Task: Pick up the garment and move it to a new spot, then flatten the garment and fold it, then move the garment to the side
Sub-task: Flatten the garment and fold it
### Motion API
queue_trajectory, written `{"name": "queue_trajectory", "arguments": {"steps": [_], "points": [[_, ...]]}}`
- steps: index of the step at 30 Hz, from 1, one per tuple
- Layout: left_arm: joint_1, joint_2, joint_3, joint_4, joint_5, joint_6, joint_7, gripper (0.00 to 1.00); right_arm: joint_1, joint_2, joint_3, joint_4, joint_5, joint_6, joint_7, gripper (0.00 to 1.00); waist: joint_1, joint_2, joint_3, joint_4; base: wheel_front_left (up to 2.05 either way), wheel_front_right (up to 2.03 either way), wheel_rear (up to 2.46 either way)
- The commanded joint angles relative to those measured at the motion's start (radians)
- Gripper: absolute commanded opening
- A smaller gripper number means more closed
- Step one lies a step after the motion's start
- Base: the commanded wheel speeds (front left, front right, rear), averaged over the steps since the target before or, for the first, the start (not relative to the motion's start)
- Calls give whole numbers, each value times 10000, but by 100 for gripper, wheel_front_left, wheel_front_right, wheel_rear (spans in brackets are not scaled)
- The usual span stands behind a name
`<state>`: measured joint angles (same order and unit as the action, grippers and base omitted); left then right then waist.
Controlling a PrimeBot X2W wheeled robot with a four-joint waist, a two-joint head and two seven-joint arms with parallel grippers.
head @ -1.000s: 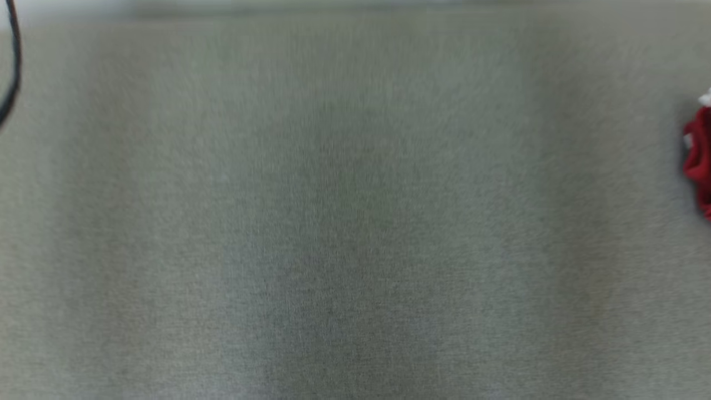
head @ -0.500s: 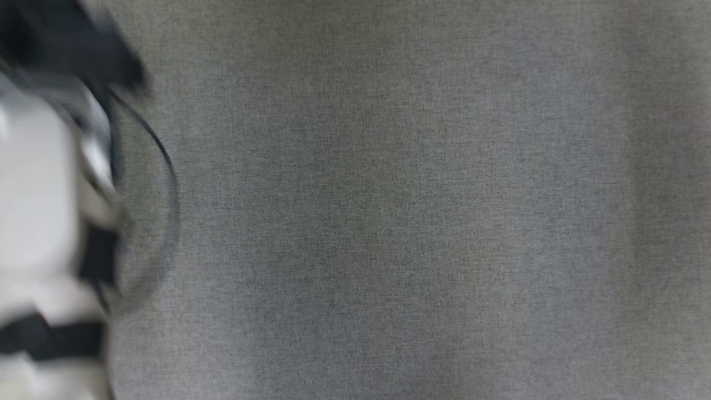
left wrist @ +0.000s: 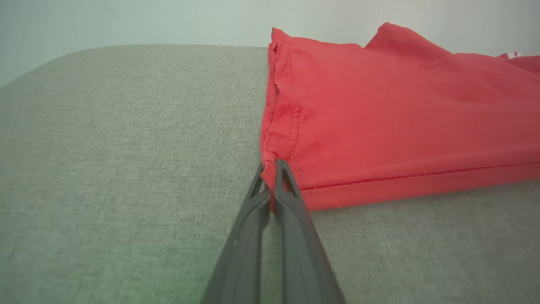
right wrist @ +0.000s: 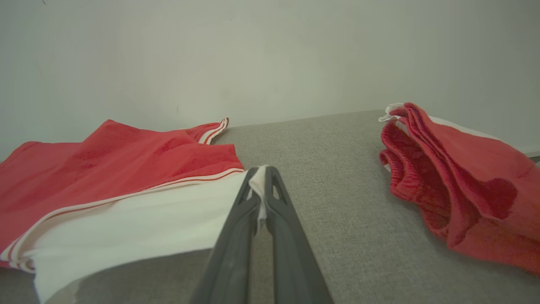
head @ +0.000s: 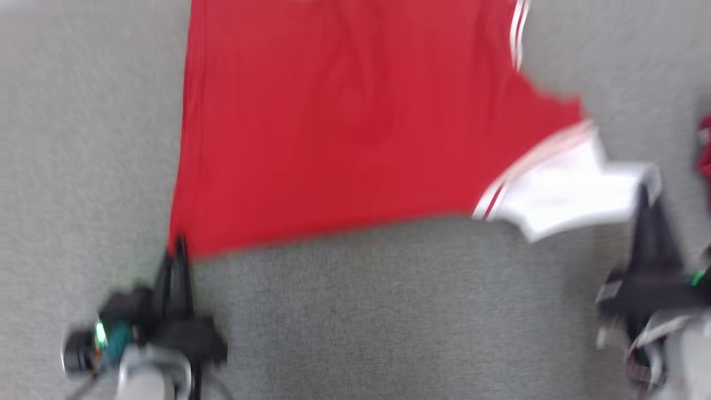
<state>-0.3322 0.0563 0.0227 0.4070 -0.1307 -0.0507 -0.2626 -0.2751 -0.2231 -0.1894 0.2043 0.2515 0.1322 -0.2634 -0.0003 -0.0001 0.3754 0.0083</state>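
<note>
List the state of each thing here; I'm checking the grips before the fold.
garment, spread on the grey surface, slightly wrinkled, pinched at two near corners.
left end effector, shut on the garment's red hem corner.
right end effector, shut on the garment's white sleeve tip.
second garment, bunched in a heap to the right, untouched.

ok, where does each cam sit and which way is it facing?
Head: up top, looking down on the garment on the grey surface; left gripper and right gripper pinch its near corners.
Left wrist: along its shut fingers at the red corner.
Right wrist: along its fingers at the white corner; second red garment beside.
Shared: all see the garment.
</note>
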Motion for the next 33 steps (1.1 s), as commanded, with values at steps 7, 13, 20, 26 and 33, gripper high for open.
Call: {"name": "queue_trajectory", "arguments": {"steps": [7,13,20,26,33], "points": [[2447,-1,443,-58,-431,224,-29,0,2303,675,-417,600,-494,-38,-8,0,3,1,-3253,-583,0,0,0],[3670,3,677,-381,-680,395,-29,0,3034,986,-374,644,-643,-39,-8,0,3,1,-3851,-644,0,0,0],[4928,11,982,-547,-656,265,-30,0,3986,1133,-420,594,-727,-41,-10,0,3,1,-4456,-575,0,0,0],[5493,29,1371,-530,-681,219,-30,0,4722,1235,-736,568,-698,-53,-11,0,3,1,-4821,-537,0,0,0],[5706,18,1382,-826,-775,-36,-31,0,5161,1267,-306,314,-864,-53,-11,0,3,1,-4915,-517,0,0,0]]}}
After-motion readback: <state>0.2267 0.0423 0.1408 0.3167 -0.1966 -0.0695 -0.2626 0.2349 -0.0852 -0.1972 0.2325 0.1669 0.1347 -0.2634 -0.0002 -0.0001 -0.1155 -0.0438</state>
